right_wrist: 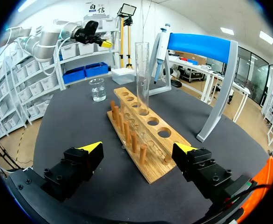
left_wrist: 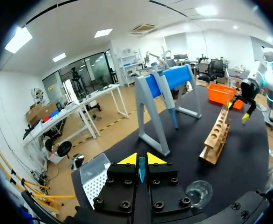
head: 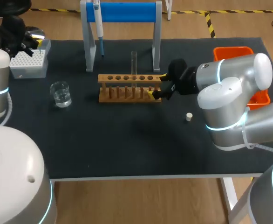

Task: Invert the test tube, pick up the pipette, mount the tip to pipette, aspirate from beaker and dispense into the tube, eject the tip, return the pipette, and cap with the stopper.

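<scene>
Right jaws released, fingers (right_wrist: 83,161) spread wide to either side of the near end of the wooden rack (right_wrist: 143,144), touching nothing. The test tube (right_wrist: 142,74) stands upright in a middle hole of that rack, mouth up, clear glass, just ahead of the jaws. Left jaws clenched, yellow fingertips (left_wrist: 129,159) all but meeting, only a slit between them. They hang just over the white tip box (head: 29,63) at the far left corner of the counter (head: 127,149). The pipette (head: 98,25) hangs nozzle down on the blue-barred stand (head: 122,11) behind the rack. The beaker (head: 61,94), holding clear liquid, sits left of the rack, well apart from it. The small white stopper (head: 189,116) lies alone on the counter beside the right arm (head: 234,88). An orange bin (head: 234,51) sits far right, partly hidden by that arm
</scene>
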`<state>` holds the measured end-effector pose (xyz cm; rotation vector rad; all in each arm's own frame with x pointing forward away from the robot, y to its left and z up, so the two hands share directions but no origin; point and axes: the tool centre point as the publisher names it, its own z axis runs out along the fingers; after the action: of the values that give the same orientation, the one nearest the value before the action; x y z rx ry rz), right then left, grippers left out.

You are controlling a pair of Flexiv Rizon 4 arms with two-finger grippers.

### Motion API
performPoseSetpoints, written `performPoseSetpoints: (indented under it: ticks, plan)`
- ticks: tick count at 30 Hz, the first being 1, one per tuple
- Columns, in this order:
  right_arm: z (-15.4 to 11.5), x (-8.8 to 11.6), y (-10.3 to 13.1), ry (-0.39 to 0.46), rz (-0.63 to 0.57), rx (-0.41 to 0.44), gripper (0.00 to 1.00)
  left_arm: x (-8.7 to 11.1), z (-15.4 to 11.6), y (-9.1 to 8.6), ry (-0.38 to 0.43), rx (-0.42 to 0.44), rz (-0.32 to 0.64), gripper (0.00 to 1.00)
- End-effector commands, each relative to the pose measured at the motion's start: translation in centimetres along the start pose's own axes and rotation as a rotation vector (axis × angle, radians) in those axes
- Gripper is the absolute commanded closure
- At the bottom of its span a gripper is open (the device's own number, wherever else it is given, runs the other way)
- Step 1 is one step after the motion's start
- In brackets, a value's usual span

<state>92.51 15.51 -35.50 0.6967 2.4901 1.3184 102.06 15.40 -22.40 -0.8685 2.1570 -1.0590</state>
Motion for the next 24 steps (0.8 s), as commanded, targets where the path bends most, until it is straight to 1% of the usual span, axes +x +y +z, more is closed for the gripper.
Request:
performPoseSetpoints:
  ticks: [1,6,7,8,11,15,17,20,22,24]
  plan:
    - [0.0,0.0,0.0,0.001,0.0,0.001,0.0,-0.2,-0.6,-0.1,0.063,-0.006,-0.001,1.0]
    - [0.0,0.0,0.0,0.001,0.0,0.001,0.0,-0.2,-0.6,-0.1,0.063,-0.006,-0.001,1.0]
    - [0.0,0.0,0.0,0.001,0.0,0.001,0.0,0.7,-1.0,-0.7,0.074,-0.006,0.044,1.0]
    - [0.0,0.0,0.0,0.001,0.0,0.001,0.0,1.7,-1.5,-1.3,0.094,0.009,0.064,1.0]
    - [0.0,0.0,0.0,0.001,0.0,0.001,0.0,4.6,-2.8,-2.9,0.148,0.014,0.123,1.0]
    - [0.0,0.0,0.0,0.001,0.0,0.001,0.0,8.5,-4.1,-4.7,0.225,0.007,0.196,1.0]
    - [0.0,0.0,0.0,0.001,0.0,0.001,0.0,10.2,-4.6,-5.5,0.247,0.008,0.214,1.0]
    - [0.0,0.0,0.0,0.001,0.0,0.001,0.0,12.9,-5.1,-6.9,0.309,0.014,0.264,1.0]
    - [0.0,0.0,0.0,0.001,0.0,0.001,0.0,14.7,-5.2,-7.9,0.355,0.011,0.302,1.0]
    - [0.0,0.0,0.0,0.001,0.0,0.001,0.0,16.4,-5.2,-8.8,0.416,0.003,0.318,1.0]
